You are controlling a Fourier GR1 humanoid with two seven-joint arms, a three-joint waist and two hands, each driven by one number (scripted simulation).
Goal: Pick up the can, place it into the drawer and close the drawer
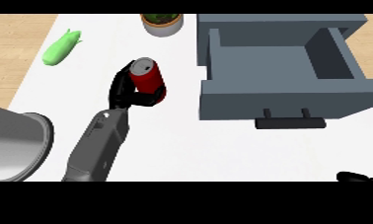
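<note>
**Left hand wrapped round the red can, drawer standing open**

The grey left forearm (97, 141) comes up from the lower edge, angling slightly to the right, and there is the black left hand (119, 89) at the end of it, closed round the can (150, 82). Fingers curl up the can's left side while the thumb hooks under its near end, pinching the red cylinder between them. The can is glossy red with a round silver top that faces the far-left. It sits on the left half of the white counter (218, 154), well apart from the drawer (277, 60); whether it rests on the counter or hangs above it cannot be told.

The drawer is a boxy blue-grey tray, pulled out, with flat matte walls and a dark bar handle (290, 122) on its front panel.

A sliver of the right hand (353, 176) shows at the lower right edge, its pose impossible to tell.

Also out there: a smooth green vegetable (62, 46), a potted plant (162, 22) and a curved grey metal bowl (25, 141) at the left edge
</note>
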